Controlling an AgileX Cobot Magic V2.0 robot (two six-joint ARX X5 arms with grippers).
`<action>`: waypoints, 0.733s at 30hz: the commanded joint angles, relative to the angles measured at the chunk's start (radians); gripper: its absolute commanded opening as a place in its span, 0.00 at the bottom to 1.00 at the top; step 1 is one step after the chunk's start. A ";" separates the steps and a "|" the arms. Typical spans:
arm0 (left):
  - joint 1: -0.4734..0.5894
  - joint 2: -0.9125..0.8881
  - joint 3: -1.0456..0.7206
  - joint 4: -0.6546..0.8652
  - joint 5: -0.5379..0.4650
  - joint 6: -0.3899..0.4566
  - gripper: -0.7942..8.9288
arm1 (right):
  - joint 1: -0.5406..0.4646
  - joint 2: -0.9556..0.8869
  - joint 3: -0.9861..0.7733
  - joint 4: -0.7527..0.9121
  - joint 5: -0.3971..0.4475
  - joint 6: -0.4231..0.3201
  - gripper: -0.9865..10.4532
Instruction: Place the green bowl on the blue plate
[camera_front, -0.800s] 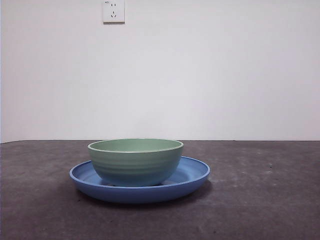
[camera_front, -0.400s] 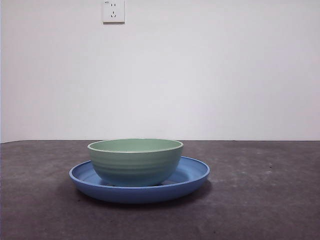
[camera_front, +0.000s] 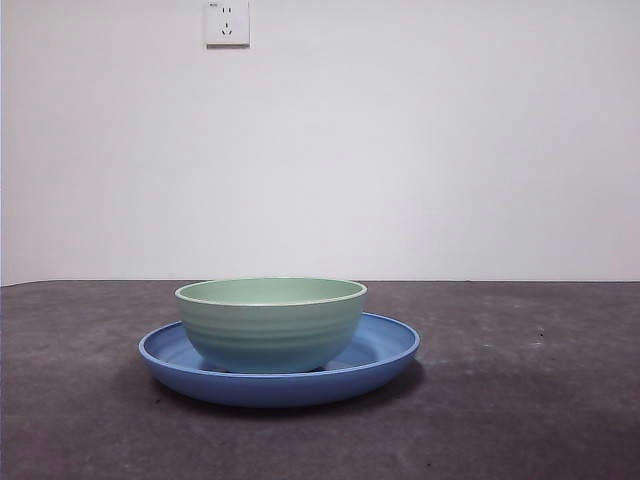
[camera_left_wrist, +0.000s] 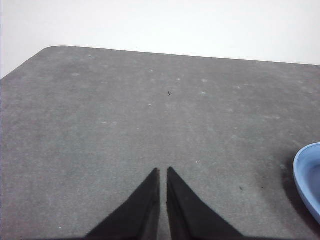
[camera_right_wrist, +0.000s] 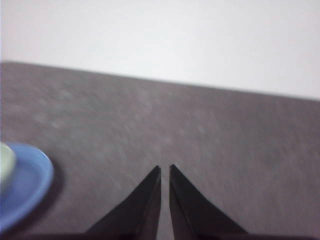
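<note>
Your left gripper (camera_left_wrist: 163, 172) pinched to a sliver, gripping nothing, over bare table (camera_left_wrist: 125, 125), your right gripper (camera_right_wrist: 165, 170) likewise pinched and empty, both well clear of the dishes, green bowl (camera_front: 271, 322) sitting upright inside blue plate (camera_front: 375, 355), wall socket (camera_front: 227, 22) behind

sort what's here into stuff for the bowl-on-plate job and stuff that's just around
For the job:
green bowl, sitting on the plate
blue plate
left gripper, right gripper, both shut and empty

Just around:
wall socket
grey table
</note>
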 joint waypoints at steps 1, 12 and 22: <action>0.002 -0.001 -0.020 -0.007 -0.002 0.004 0.11 | -0.014 -0.023 -0.089 0.039 0.013 -0.007 0.11; 0.002 -0.001 -0.020 -0.009 -0.002 0.004 0.11 | -0.025 -0.023 -0.215 0.229 0.017 -0.005 0.11; 0.002 -0.001 -0.020 -0.009 -0.002 0.004 0.11 | -0.037 -0.023 -0.215 0.129 0.083 0.042 0.11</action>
